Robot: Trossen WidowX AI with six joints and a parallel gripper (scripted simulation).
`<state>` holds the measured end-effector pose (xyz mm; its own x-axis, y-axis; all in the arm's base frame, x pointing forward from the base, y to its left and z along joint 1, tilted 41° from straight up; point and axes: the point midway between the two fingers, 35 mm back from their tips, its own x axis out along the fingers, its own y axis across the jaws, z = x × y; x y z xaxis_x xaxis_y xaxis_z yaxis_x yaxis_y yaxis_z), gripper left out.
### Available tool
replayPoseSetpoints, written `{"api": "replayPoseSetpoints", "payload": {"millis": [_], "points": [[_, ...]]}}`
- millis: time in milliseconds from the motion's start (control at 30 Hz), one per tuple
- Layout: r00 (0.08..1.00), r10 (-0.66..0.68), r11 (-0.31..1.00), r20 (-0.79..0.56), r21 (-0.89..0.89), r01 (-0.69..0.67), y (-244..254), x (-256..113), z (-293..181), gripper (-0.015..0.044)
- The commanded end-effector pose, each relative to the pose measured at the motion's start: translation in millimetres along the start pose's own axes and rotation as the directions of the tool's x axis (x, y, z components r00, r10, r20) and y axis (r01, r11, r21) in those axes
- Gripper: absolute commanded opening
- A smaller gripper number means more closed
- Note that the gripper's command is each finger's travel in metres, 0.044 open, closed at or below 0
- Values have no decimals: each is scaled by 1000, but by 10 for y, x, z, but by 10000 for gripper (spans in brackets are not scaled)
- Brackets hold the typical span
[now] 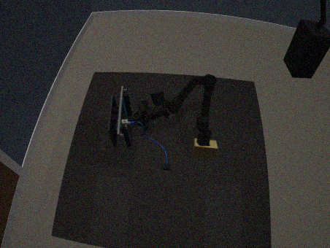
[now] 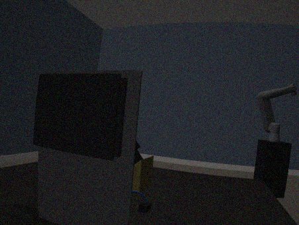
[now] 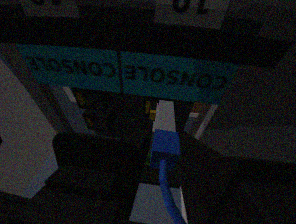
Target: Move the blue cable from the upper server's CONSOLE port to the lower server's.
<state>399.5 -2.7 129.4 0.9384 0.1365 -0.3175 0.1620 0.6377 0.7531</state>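
Matt blue, plastic-looking plug boot (image 3: 165,144); smooth, matt yellow block (image 1: 206,144) (image 2: 145,173).
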Motion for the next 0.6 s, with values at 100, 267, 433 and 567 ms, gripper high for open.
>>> {"api": "replayPoseSetpoints", "payload": {"millis": [100, 267, 433, 567], "points": [[1000, 13, 1000, 2, -9, -13, 33, 18, 20, 0], [1000, 13, 1000, 2, -9, -13, 33, 29, 24, 0], [1000, 13, 1000, 2, -9, -13, 33, 40, 28, 0], [1000, 14, 1000, 2, -9, -14, 34, 49, 31, 0]]}}
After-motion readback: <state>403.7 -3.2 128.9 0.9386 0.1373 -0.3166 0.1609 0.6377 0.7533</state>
